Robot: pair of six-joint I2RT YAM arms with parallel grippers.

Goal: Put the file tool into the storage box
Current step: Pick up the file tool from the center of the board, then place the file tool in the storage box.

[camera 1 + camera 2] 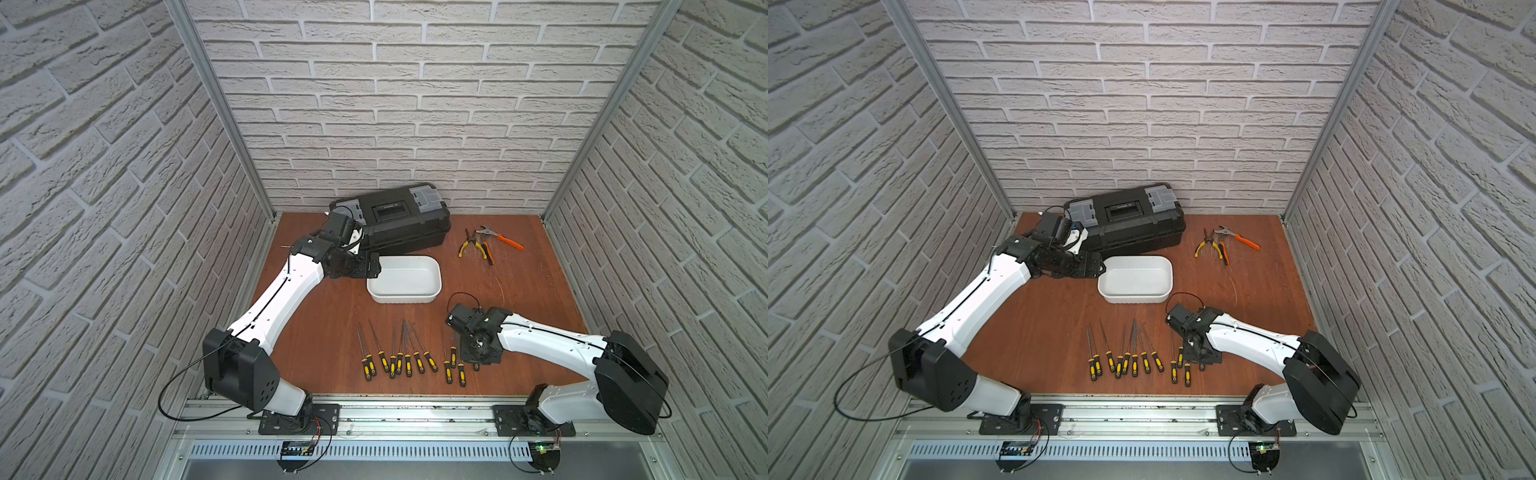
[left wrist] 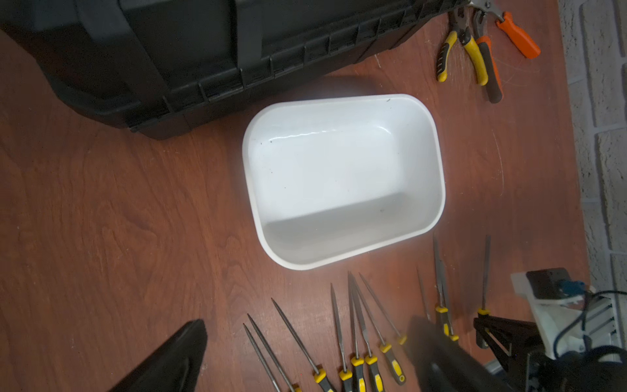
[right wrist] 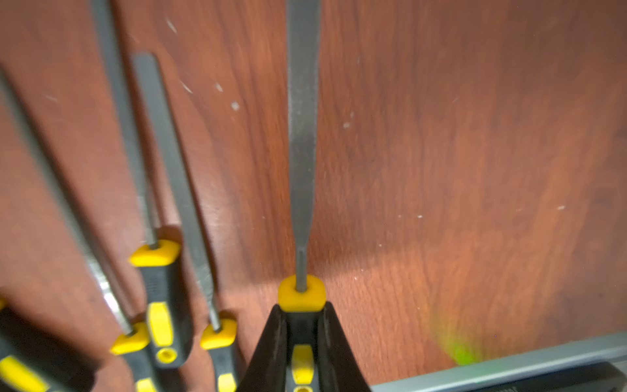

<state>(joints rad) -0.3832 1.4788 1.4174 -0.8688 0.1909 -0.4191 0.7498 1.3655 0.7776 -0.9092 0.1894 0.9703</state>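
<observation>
The file tool (image 3: 302, 135), a grey blade with a black and yellow handle, points away from my right gripper (image 3: 302, 310), whose jaws are shut on its handle. In both top views this gripper (image 1: 476, 365) (image 1: 1201, 365) points down at the right end of the file row, low over the table. The empty white storage box (image 1: 399, 300) (image 1: 1133, 298) (image 2: 339, 251) stands mid-table. My left gripper (image 1: 368, 266) (image 2: 305, 322) hovers open at the box's left end, holding nothing.
Several more yellow-handled files (image 1: 399, 361) (image 2: 356, 339) lie in a row near the front edge. A black toolbox (image 1: 399, 220) stands closed at the back wall. Pliers (image 1: 484, 245) with yellow and orange grips lie back right. Brick walls close in three sides.
</observation>
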